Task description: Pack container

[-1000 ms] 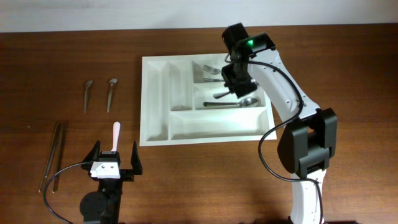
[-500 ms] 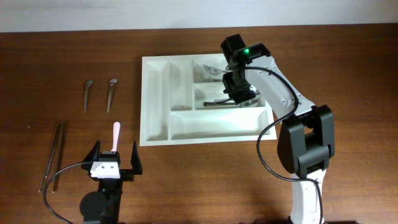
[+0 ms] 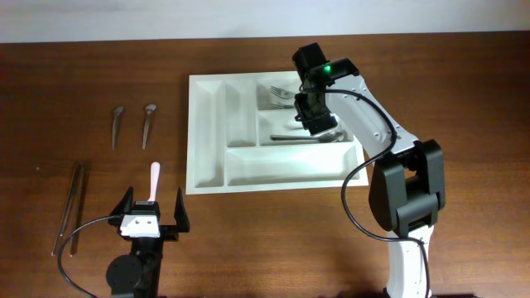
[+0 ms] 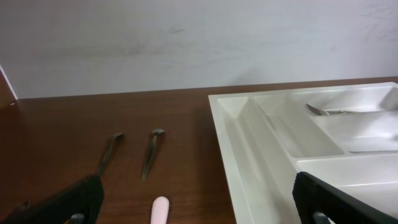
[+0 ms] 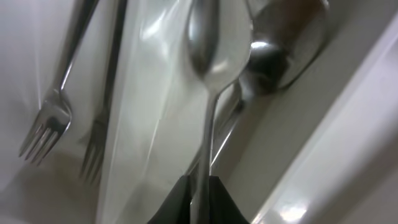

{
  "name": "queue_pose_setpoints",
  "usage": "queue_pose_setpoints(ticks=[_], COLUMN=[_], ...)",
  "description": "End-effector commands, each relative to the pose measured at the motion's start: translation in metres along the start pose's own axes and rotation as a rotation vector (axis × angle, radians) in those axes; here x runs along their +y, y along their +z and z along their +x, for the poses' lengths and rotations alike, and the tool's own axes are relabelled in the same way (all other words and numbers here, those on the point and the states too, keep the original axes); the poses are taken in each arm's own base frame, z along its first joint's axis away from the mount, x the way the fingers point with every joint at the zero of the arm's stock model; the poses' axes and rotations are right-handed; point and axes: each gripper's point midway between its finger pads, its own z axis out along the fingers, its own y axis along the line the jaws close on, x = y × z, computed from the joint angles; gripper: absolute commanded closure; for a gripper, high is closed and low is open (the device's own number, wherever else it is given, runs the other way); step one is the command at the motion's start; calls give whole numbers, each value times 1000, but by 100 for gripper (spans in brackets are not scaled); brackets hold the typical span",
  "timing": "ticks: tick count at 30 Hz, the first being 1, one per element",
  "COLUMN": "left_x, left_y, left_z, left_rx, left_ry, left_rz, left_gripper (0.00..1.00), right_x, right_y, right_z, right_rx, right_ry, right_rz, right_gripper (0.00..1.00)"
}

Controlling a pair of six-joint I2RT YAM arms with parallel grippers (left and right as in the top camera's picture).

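The brown wooden table (image 3: 464, 99) carries the container (image 3: 207, 132), a white cutlery tray lying flat at its middle, nearer the far edge. The white right arm (image 3: 373, 124) reaches from the near right side over the tray's right half. The left gripper (image 3: 152, 207) is held up high at the near left of the table, well apart from the tray, its jaws spread wide with nothing between them. The right gripper (image 3: 316, 122) hangs over the middle long compartment; in the wrist view its fingertips (image 5: 180, 199) are pinched narrowly on the handle of a spoon (image 5: 217, 37). A second spoon (image 5: 283, 43) lies just beside it, and two forks (image 5: 46, 130) lie in the neighbouring compartment. A long pair of dark sticks (image 3: 70, 207) lies far left. A pink-handled utensil (image 3: 154, 175) lies just ahead of the left gripper. Two small spoons (image 3: 117, 124) lie side by side left of the tray.
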Motion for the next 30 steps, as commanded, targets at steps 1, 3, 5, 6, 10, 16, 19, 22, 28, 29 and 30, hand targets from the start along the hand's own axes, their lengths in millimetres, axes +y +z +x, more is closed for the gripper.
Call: queue_pose_setpoints(ticks=[1, 3, 5, 6, 10, 16, 19, 22, 28, 29, 30], left_x=[-2, -2, -2, -2, -2, -2, -2, -2, -2, -2, -2], left_y=[0, 0, 0, 0, 0, 0, 0, 0, 0, 0, 0], left_z=[1, 1, 1, 1, 1, 1, 1, 1, 1, 1, 1], left_rx=[1, 1, 1, 1, 1, 1, 1, 1, 1, 1, 1], left_ry=[12, 12, 12, 12, 12, 12, 12, 12, 12, 12, 12], left_rz=[11, 11, 11, 11, 11, 11, 11, 11, 11, 11, 11], left_gripper=[1, 1, 1, 1, 1, 1, 1, 1, 1, 1, 1], right_x=[2, 4, 4, 4, 14, 49, 70, 83, 64, 58, 52], right_y=[-12, -12, -12, -12, -13, -40, -72, -110, -168, -175, -178], right_z=[1, 1, 1, 1, -2, -26, -56, -88, -156, -170, -181], right_rx=[-19, -20, -21, -22, -28, -98, -192, -293, -438, -457, -467], right_ry=[-1, -2, -2, -8, -109, -317, -487, -762, -1201, -1252, -1297], right_rz=[-27, -33, -34, -35, -75, -203, -267, -299, -188, -164, -137], right_gripper=[88, 83, 68, 61, 38, 14, 1, 1, 1, 1, 1])
